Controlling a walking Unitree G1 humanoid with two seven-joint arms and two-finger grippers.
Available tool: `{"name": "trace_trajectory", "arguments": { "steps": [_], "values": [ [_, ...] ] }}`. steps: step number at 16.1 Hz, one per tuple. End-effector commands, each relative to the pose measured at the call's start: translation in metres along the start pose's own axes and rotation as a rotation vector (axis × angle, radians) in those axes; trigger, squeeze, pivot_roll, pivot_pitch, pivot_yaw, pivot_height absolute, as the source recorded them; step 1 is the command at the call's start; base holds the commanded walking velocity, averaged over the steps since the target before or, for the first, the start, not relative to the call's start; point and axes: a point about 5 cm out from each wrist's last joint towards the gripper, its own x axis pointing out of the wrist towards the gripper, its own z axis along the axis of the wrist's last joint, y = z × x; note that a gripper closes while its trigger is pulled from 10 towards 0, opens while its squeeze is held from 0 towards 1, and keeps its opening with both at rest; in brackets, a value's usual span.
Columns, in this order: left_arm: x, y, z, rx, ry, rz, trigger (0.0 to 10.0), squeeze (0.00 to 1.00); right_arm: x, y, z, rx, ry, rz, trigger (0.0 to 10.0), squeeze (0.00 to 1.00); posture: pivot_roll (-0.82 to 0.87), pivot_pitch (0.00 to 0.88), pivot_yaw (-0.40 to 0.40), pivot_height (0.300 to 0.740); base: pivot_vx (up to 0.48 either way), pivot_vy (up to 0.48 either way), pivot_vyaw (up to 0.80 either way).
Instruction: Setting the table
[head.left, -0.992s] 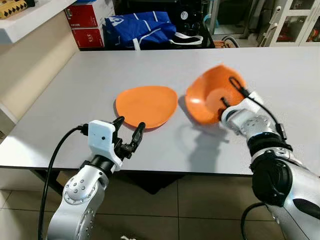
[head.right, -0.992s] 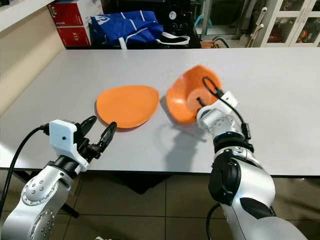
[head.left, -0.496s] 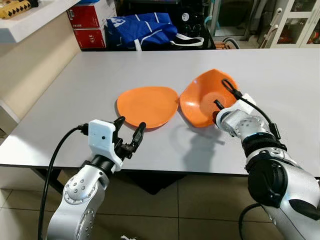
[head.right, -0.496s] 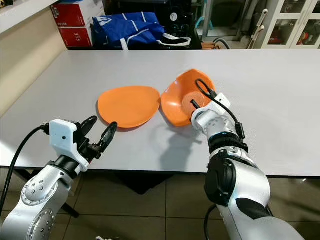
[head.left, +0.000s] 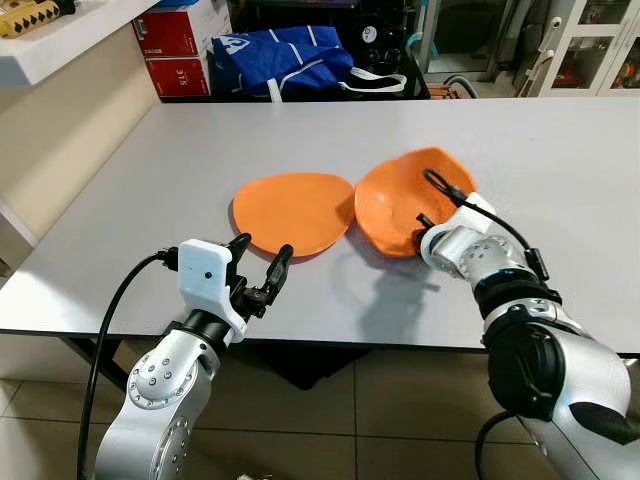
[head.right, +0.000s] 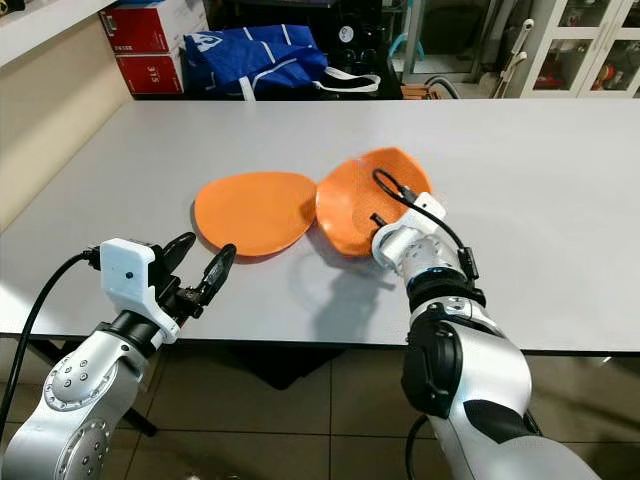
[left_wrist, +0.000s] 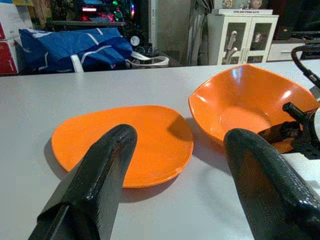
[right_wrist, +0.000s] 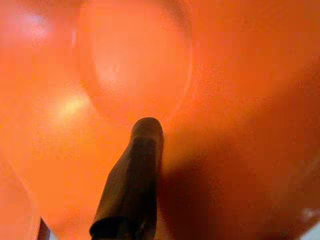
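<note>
- Two orange pieces sit mid-bench on the grey rectangular bench (head.left: 180, 150): a flat orange plastic plate (head.left: 293, 211) and, just to its right, a deep orange plastic bowl (head.left: 395, 200); their rims nearly touch
- right gripper (head.left: 425, 215) has closed its fingers on the bowl's near rim, one black finger (right_wrist: 132, 180) lying inside the bowl; the bowl is tilted, its far side raised
- left gripper (head.left: 257, 262) hovers at the bench's near edge, just short of the plate, fingers spread wide and holding nothing
- a blue fabric bag (head.left: 280, 60) and red cardboard boxes (head.left: 180, 45) stand beyond the bench's far edge
</note>
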Motion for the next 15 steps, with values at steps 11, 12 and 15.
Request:
{"name": "trace_trajectory", "arguments": {
  "steps": [11, 12, 15],
  "values": [
    [0.000, -0.001, 0.006, 0.012, -0.013, -0.005, 10.0, 0.00, -0.004, 0.019, -0.005, -0.237, -0.039, 0.075, 10.0, 1.00, -0.12, 0.000, 0.073, 0.740, 0.000, 0.000, 0.00],
    [0.000, -0.001, 0.006, 0.012, -0.014, -0.004, 10.0, 0.00, -0.005, 0.020, -0.003, -0.260, -0.053, 0.083, 10.0, 1.00, -0.12, 0.000, 0.073, 0.740, 0.000, 0.000, 0.00],
    [0.000, -0.001, 0.006, 0.013, -0.015, -0.005, 10.0, 0.00, -0.005, 0.021, -0.002, -0.277, -0.065, 0.084, 10.0, 1.00, -0.12, 0.000, 0.072, 0.740, 0.000, 0.000, 0.00]
  ]
}}
